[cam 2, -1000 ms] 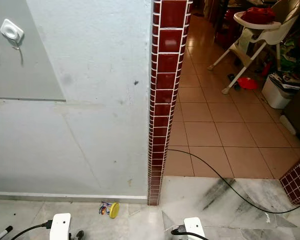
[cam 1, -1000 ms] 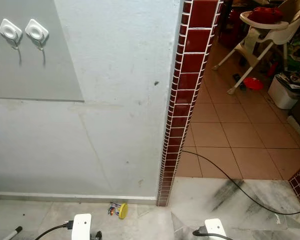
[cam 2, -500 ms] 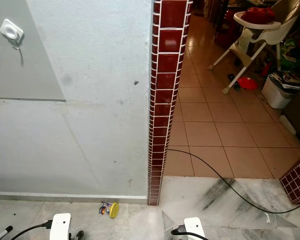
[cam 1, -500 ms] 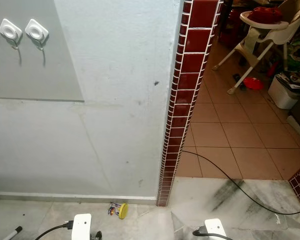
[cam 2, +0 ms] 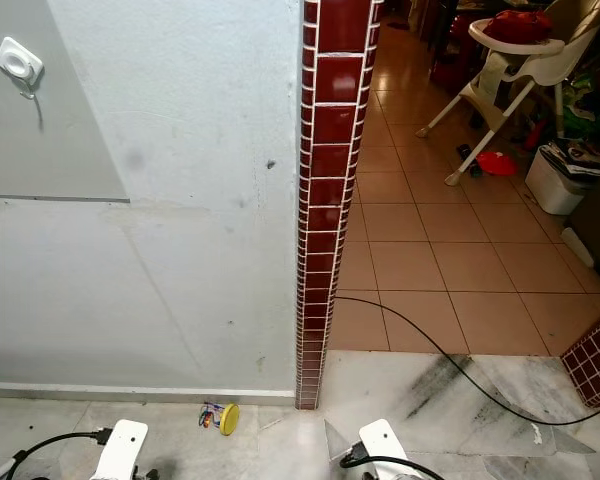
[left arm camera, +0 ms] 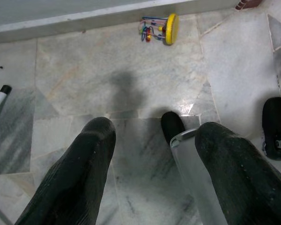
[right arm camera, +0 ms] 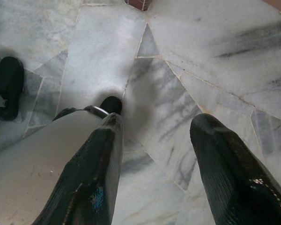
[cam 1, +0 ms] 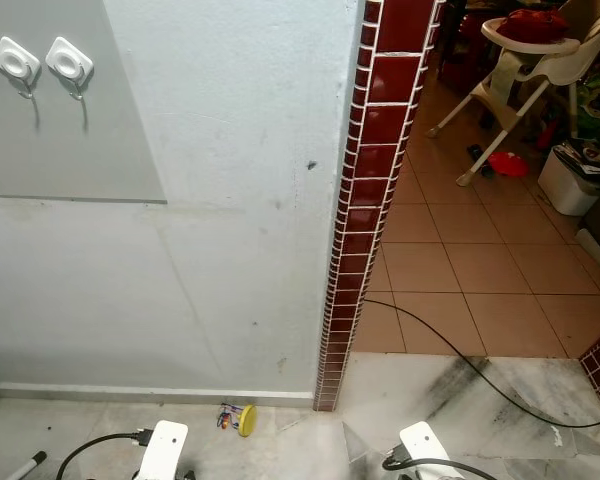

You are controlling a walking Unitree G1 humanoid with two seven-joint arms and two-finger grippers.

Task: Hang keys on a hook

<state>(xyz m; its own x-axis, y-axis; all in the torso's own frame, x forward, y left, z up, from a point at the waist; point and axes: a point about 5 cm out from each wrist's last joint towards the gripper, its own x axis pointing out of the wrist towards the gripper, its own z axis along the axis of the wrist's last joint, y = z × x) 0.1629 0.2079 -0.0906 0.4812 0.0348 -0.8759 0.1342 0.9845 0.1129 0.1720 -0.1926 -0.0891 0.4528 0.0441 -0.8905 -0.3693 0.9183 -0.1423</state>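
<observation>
Left gripper hanging low over the marble floor, fingers spread wide apart with nothing between them, a silver leg and black foot showing in the gap. Right gripper likewise pointed down at the floor, fingers parted and empty, a black foot off to one side. Beyond the left gripper, near the foot of the wall, a toy bead maze: coloured wire loops on a round yellow base, lying on the marble just short of the skirting, also seen from the head at the near left of the brick pillar's base. High on the far left, three white square hooks stuck on a grey panel, all bare, well apart from the toy and far above them. Pale plastered wall running right to a column of dark red tiles. Right of the column, a terracotta tiled floor with a black cable snaking across onto the marble, a white high chair with something red on its tray at the far right, a red dish on the floor beside it, and a white bin nearby.
</observation>
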